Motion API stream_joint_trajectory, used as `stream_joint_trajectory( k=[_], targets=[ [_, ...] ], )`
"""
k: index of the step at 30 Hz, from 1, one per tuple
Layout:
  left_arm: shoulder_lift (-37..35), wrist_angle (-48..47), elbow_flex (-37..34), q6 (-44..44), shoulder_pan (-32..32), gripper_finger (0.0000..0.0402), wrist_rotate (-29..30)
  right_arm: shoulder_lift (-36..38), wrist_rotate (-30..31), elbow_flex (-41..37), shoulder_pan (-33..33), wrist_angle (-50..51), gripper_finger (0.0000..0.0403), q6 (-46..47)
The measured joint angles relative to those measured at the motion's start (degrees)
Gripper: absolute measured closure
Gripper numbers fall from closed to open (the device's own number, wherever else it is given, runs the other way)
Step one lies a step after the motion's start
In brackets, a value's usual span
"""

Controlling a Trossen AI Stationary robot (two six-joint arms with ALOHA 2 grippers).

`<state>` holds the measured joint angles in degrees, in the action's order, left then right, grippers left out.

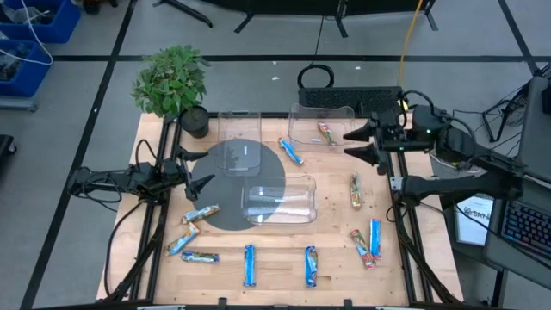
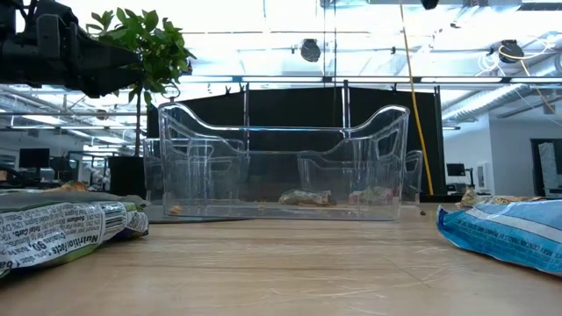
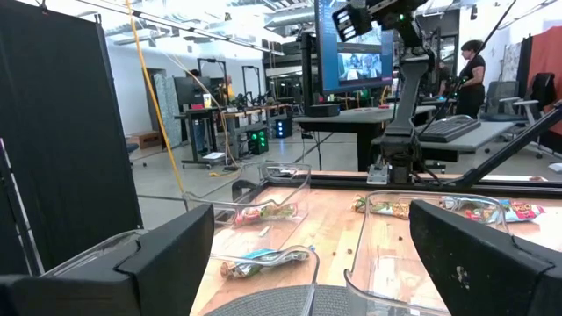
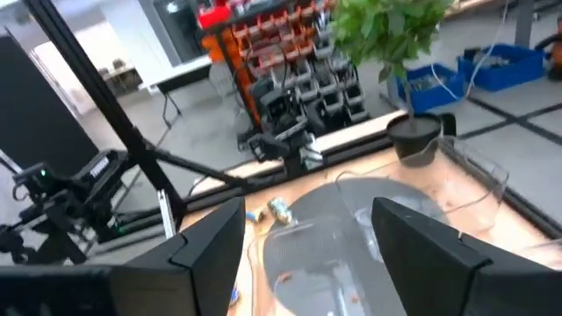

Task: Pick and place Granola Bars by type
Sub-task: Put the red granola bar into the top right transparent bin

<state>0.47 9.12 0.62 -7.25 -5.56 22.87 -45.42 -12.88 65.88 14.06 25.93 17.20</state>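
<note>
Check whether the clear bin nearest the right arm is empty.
Not empty. The bin holds one reddish-green granola bar, seen inside its walls from above; nothing else shows in it.

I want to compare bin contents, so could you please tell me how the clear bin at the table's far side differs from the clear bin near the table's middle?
The far clear bin holds one reddish-green bar; the middle clear bin looks empty. The far bin stands wholly on bare wood, while the middle bin overlaps the dark round mat. Both are transparent, upright and open-topped, and neither gripper touches them.
</note>
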Motion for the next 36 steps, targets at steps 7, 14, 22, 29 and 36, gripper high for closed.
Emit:
stream_joint_trajectory(
  k=[7, 14, 22, 29, 36],
  targets=[
    [0.0, 0.0, 0.0, 0.0, 0.0, 0.0023, 0.0, -6.7, 5.8, 8.7, -10.0, 8.4, 0.0181, 5.8],
    [0.0, 0.0, 0.0, 0.0, 0.0, 0.0023, 0.0, -12.5, 7.4, 10.7, -17.5, 10.3, 0.0187, 15.2],
    [0.0, 0.0, 0.0, 0.0, 0.0, 0.0023, 0.0, -19.7, 11.3, 10.7, -24.3, 15.4, 0.0188, 25.6],
    [0.0, 0.0, 0.0, 0.0, 0.0, 0.0023, 0.0, -23.7, 11.4, 10.7, -28.1, 3.7, 0.0188, 33.2],
    [0.0, 0.0, 0.0, 0.0, 0.0, 0.0023, 0.0, -25.6, 11.1, 10.7, -29.7, -3.3, 0.0151, 31.6]
  ],
)
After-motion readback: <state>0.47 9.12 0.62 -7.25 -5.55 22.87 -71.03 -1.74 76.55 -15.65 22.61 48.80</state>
